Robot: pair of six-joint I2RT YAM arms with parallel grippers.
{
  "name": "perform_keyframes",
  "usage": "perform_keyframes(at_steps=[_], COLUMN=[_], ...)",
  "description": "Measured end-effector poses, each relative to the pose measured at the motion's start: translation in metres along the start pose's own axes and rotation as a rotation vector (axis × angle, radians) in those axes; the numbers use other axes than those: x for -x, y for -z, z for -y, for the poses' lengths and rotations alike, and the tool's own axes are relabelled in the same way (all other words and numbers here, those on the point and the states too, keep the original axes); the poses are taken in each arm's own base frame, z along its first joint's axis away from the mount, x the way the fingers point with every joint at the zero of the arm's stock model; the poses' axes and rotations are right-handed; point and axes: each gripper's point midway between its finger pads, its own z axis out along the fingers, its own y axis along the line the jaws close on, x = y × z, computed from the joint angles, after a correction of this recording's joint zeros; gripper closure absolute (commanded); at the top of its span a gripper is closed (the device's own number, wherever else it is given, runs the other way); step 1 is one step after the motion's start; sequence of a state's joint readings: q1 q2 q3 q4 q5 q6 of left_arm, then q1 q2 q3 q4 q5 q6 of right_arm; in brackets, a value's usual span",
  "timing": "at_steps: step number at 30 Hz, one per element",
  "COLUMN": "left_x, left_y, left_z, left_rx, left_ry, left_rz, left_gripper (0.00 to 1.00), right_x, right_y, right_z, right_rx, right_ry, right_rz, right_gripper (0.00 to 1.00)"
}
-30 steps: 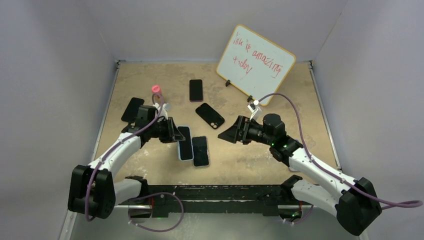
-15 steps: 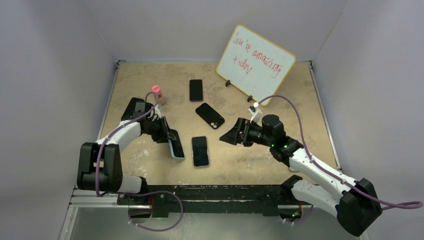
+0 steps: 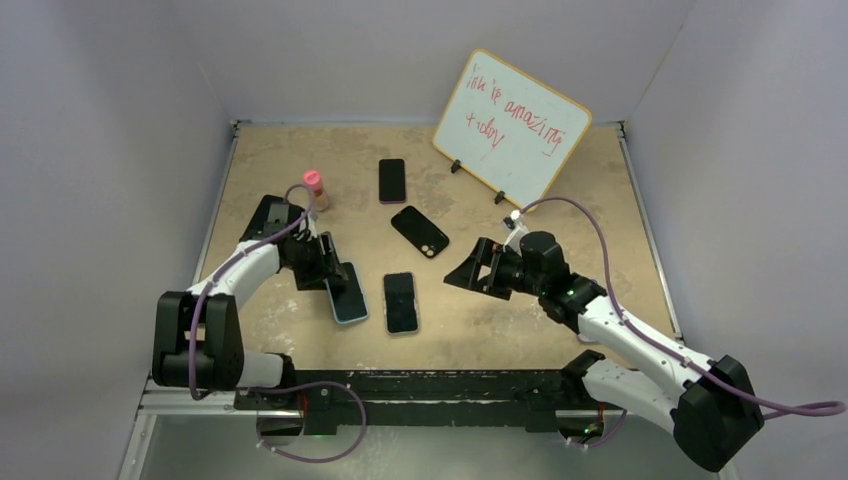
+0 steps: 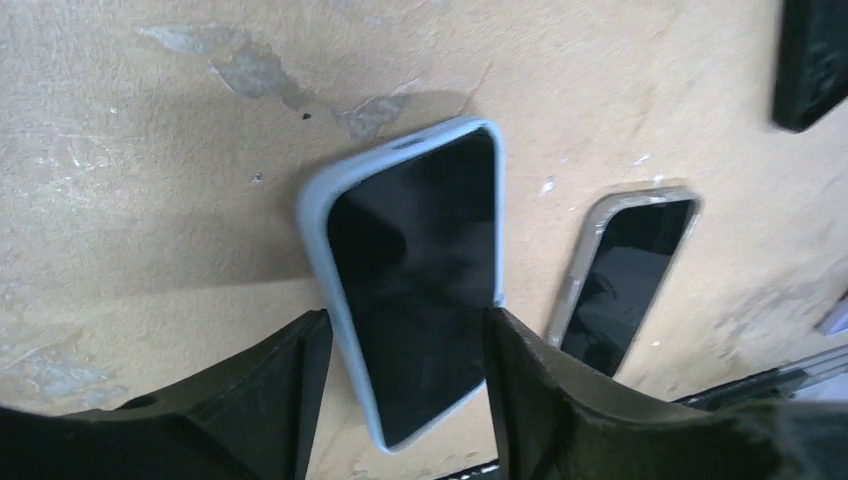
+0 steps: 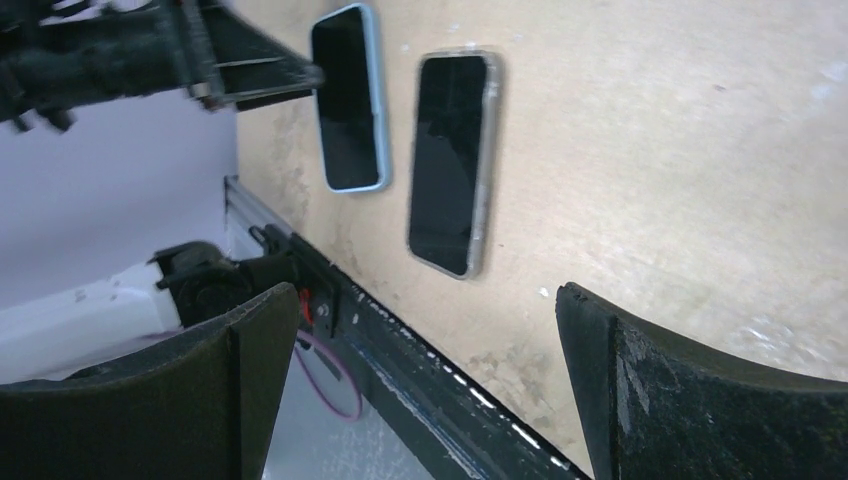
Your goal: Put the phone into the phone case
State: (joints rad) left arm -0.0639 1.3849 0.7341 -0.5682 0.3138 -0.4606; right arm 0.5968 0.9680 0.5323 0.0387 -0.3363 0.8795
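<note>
A phone with a dark screen sits in a light blue phone case (image 3: 347,295) and lies flat on the tan table. My left gripper (image 3: 333,271) stands open just behind it. In the left wrist view the cased phone (image 4: 420,270) reaches between the fingers of the left gripper (image 4: 405,330), with a gap at the left finger and the right one at its edge. A second phone in a clear case (image 3: 400,302) lies to its right. My right gripper (image 3: 462,275) hovers wide open right of both, and nothing is between the fingers of the right gripper (image 5: 428,300).
Two black phones (image 3: 392,180) (image 3: 420,230) lie further back. A pink-capped bottle (image 3: 314,187) stands behind the left arm, next to a black case (image 3: 266,214). A whiteboard (image 3: 512,128) leans at the back right. The table's metal front rail (image 5: 420,350) shows below the right gripper.
My left gripper pulled the blue-cased phone left, away from the clear-cased phone, then opened and let it lie on the table. The right arm barely moved.
</note>
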Motion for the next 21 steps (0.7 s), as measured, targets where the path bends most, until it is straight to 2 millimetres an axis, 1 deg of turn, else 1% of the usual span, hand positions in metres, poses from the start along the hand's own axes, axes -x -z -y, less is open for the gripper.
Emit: perform_keyframes(at_steps=[3,4,5,7,12,17,21], left_x=[0.008,0.012,0.015,0.021,0.027,0.032,0.030], left_y=[0.009,0.014,0.018,0.029,0.049,0.073,0.080], left_z=[0.006,0.010,0.015,0.025,0.048,0.079,0.093], left_rx=[-0.017,-0.032,-0.048,-0.091,-0.201,-0.354,-0.430], left_ry=[-0.017,-0.025,-0.037,-0.064,-0.135,-0.216,-0.275], left_rz=[0.046,0.067,0.088,0.129,0.197,0.269,0.282], left_gripper=[0.19,0.15,0.13,0.11,0.11,0.09,0.09], right_x=[-0.002,-0.003,-0.003,0.000,0.020,0.027,0.031], right_y=[-0.001,0.000,0.001,0.004,0.021,0.047,0.072], right_z=[0.019,0.027,0.033,0.047,0.080,0.121,0.153], right_rx=[-0.097,-0.145,-0.185,-0.287,-0.567,-0.863,-1.082], right_ry=[-0.057,-0.081,-0.100,-0.142,-0.247,-0.331,-0.358], right_rz=[0.004,0.006,0.011,0.031,0.142,0.256,0.335], right_gripper=[0.01,0.01,0.01,0.01,0.01,0.01,0.01])
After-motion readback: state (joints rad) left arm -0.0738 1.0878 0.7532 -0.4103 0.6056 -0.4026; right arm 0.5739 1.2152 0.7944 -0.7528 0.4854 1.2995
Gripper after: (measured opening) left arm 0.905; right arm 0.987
